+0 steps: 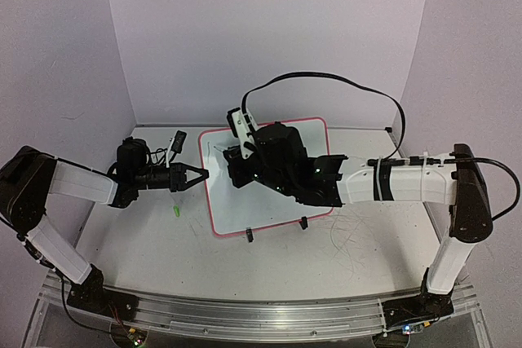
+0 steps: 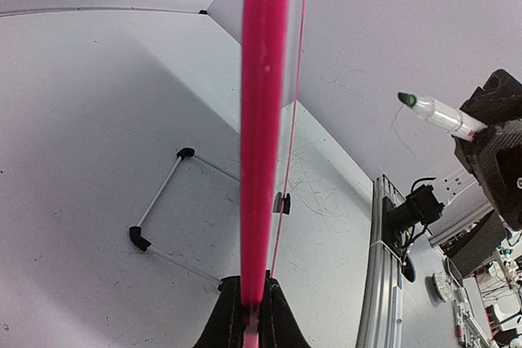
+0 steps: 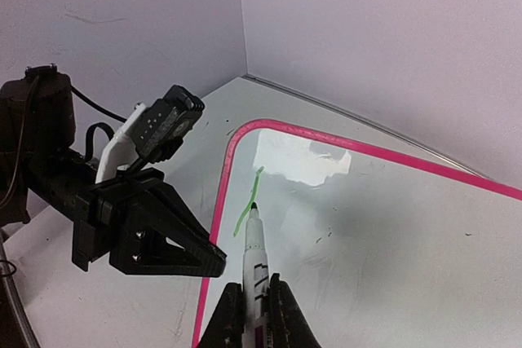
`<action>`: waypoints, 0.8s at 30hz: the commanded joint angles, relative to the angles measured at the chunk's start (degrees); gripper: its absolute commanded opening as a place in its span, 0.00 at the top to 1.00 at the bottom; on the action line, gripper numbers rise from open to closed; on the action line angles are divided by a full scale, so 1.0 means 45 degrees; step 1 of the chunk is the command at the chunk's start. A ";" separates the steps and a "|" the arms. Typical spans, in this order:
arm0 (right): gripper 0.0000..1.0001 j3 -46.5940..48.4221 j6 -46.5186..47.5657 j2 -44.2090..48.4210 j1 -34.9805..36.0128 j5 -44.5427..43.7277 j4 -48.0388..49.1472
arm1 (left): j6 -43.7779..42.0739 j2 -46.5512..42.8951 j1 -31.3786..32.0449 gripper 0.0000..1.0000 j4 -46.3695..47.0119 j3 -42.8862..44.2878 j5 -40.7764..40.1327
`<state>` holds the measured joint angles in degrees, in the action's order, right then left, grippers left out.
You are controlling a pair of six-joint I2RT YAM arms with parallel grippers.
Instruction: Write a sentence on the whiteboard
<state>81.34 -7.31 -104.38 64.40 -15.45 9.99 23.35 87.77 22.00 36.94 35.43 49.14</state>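
Note:
The whiteboard (image 1: 245,209), white with a pink rim, lies tilted on its stand feet at mid-table. My left gripper (image 1: 200,174) is shut on its left rim, seen edge-on as a pink bar (image 2: 263,120) running up from the jaws (image 2: 253,315). My right gripper (image 3: 255,311) is shut on a white marker (image 3: 254,254). The marker's tip is held off, in front of, the board's upper left corner (image 3: 391,234). Of the sentence, only one short green stroke (image 3: 247,201) shows beside the tip. The right arm hides much of the board in the top view.
A small green marker cap (image 1: 176,211) lies on the table left of the board. Black stand feet (image 1: 303,222) stick out at the board's near edge. A black cable (image 1: 342,83) loops above the right arm. A metal rail (image 1: 245,315) runs along the near edge.

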 commanded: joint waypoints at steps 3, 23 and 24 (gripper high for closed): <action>1.00 0.0315 0.0144 0.0397 -0.0031 0.0356 0.0671 | -0.0175 -0.0504 -0.0025 1.00 0.0170 0.0008 -0.0637; 1.00 0.1178 0.0322 -0.0619 -0.0031 -0.0576 0.0730 | -0.0301 -0.0512 -0.0009 1.00 -0.0084 0.0012 -0.0768; 1.00 0.1295 0.0369 -0.0704 -0.0033 -0.0550 0.0707 | -0.0318 -0.0518 -0.0008 1.00 -0.0090 0.0002 -0.0772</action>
<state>83.76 -6.35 -106.12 64.40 -15.82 11.22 22.49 87.29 22.20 35.99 35.22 47.99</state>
